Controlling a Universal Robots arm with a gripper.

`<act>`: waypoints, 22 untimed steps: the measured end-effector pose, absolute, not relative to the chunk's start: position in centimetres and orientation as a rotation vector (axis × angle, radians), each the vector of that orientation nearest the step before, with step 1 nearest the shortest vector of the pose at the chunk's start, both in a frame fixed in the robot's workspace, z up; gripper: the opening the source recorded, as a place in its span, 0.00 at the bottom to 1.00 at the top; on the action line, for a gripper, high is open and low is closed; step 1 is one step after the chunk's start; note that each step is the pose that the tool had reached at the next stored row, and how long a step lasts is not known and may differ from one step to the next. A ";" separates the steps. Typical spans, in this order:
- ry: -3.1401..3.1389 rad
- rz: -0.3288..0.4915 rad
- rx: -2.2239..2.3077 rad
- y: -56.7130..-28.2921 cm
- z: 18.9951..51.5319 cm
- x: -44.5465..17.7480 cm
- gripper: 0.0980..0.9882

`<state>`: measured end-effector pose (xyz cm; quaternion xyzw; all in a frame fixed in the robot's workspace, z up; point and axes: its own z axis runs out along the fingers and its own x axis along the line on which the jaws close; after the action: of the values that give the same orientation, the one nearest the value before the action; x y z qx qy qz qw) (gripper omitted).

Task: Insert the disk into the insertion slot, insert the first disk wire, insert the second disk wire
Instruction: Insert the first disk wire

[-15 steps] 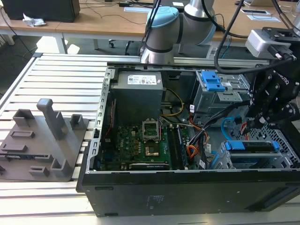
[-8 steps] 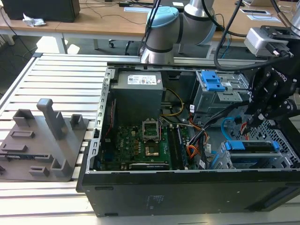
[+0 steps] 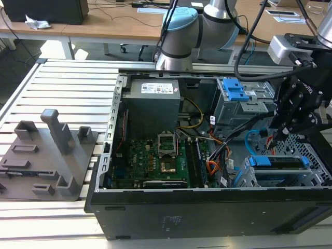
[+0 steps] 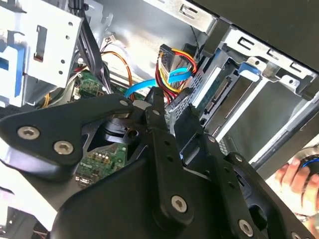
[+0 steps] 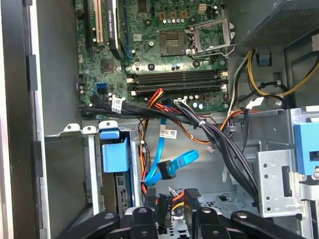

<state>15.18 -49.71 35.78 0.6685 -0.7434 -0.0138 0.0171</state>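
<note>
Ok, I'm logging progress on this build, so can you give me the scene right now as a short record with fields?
disk: blue-framed, lying in the bay
insertion slot: grey perforated cage at the exterior view's right, inside the open case
gripper: over the slot end of the case, right by the wired plug
wired plug: red and yellow wires, just outside the slot
blue cable: runs down beside the slot, its end looks unplugged
</note>
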 end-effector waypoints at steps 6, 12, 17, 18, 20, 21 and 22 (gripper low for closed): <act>-2.321 -0.005 2.034 -49.7 35.3 15.3 0.30; -2.320 -0.003 2.033 -49.7 35.3 15.3 0.28; -2.320 -0.002 2.033 -49.7 35.3 15.3 0.09; -2.320 -0.002 2.033 -49.7 35.3 15.3 0.09; -2.320 -0.002 2.033 -49.7 35.3 15.3 0.09; -2.320 -0.002 2.032 -49.7 35.3 15.3 0.09; -2.319 -0.001 2.032 -49.7 35.3 15.3 0.09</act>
<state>15.34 -49.71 35.30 0.6588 -0.7518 -0.0005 0.0288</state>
